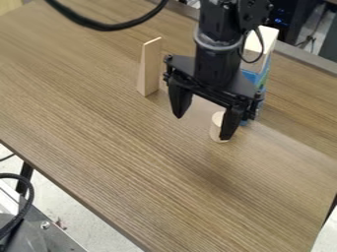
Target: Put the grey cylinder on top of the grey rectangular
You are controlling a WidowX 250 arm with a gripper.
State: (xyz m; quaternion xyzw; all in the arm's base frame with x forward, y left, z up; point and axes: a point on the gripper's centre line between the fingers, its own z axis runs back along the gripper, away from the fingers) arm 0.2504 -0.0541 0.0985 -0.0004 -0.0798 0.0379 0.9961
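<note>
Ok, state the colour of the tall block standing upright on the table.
The tall block is a pale wood tan, seen best in the camera view.

Pale cylinder [216, 130] and block [149, 70], upright, apart

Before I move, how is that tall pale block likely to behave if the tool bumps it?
The tall pale block stands on a narrow end, so it would probably topple. Its straight edges suggest a stiff piece, and its wood-like surface hints at little weight.
</note>
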